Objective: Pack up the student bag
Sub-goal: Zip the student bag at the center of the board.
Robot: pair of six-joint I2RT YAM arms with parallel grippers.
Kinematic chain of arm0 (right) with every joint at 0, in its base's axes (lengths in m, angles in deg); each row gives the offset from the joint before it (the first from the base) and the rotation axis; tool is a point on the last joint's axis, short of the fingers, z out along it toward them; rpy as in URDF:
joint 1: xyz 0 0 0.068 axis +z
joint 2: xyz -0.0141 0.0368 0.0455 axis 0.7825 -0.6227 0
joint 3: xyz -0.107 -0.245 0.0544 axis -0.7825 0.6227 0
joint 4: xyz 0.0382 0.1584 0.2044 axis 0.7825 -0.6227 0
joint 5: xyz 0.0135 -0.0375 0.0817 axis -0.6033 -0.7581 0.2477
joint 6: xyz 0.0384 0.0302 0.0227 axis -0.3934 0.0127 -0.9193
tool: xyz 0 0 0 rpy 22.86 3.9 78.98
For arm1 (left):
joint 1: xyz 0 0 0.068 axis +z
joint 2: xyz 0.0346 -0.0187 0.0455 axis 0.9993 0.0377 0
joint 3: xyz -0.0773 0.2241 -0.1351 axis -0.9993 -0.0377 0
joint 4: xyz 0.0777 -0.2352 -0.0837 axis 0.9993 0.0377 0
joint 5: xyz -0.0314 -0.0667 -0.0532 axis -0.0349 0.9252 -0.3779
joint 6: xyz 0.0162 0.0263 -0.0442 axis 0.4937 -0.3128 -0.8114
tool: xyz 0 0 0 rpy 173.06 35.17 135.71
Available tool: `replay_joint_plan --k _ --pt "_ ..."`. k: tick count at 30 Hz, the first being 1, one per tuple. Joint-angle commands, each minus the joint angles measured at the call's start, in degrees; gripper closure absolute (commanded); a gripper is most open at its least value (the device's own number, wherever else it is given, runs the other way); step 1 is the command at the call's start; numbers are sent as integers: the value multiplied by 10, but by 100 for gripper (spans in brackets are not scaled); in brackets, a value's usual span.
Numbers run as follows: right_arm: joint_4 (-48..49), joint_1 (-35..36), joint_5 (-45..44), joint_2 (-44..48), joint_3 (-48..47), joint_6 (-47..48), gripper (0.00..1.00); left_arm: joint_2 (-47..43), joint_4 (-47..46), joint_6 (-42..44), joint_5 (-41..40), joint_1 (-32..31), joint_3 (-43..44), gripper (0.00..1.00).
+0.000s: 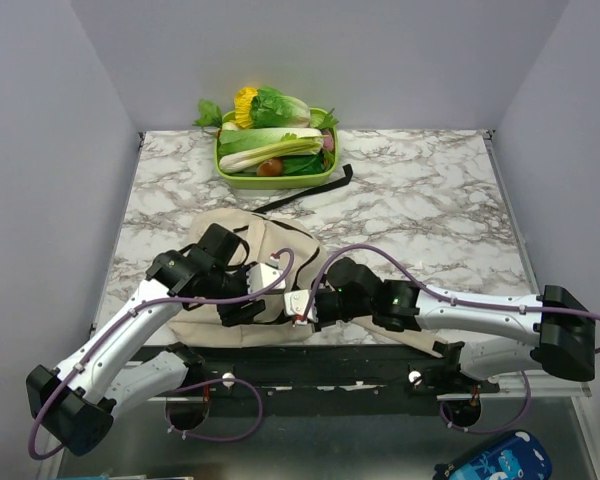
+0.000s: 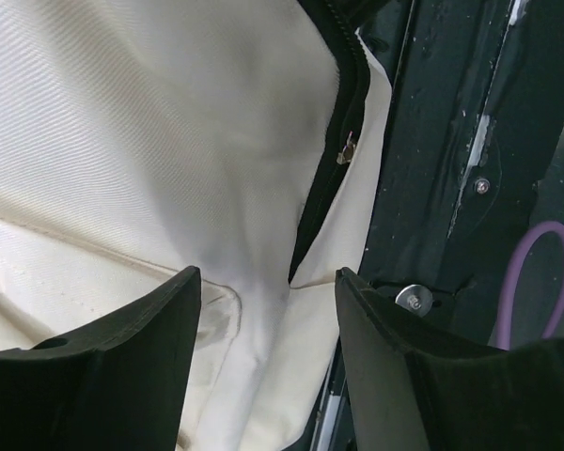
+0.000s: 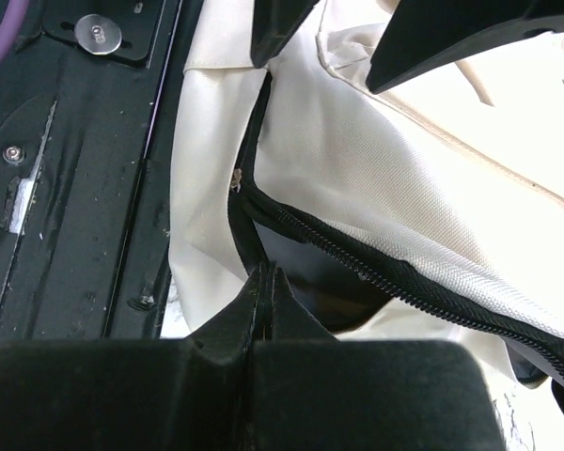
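The student bag [image 1: 280, 250], a cream canvas backpack, lies at the table's near edge between both arms. Its black zipper [image 3: 385, 268] gapes open over a dark inside. My right gripper [image 3: 263, 280] is shut, its tips pinching the black zipper edge at the opening's corner; in the top view it [image 1: 305, 305] sits at the bag's near edge. My left gripper [image 2: 268, 291] is open, its jaws spread over the cream fabric beside the zipper [image 2: 334, 160], holding nothing. Its fingers [image 3: 423, 42] show at the top of the right wrist view.
A green tray [image 1: 280, 182] of vegetables stands at the back of the marble table. A black strap [image 1: 310, 192] lies in front of it. A black rail [image 1: 320, 365] runs along the near edge. A blue patterned case [image 1: 495, 462] lies below the table at right.
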Motion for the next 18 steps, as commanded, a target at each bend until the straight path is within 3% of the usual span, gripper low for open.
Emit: replay_joint_plan --k 1,6,18 --pt "10 4 -33 17 2 -12 99 -5 -23 42 46 0 -17 33" --pt "11 4 -48 20 0 -14 99 -11 -47 59 81 -17 -53 32" --pt "15 -10 -55 10 -4 -26 99 43 -140 46 58 -61 -76 31"
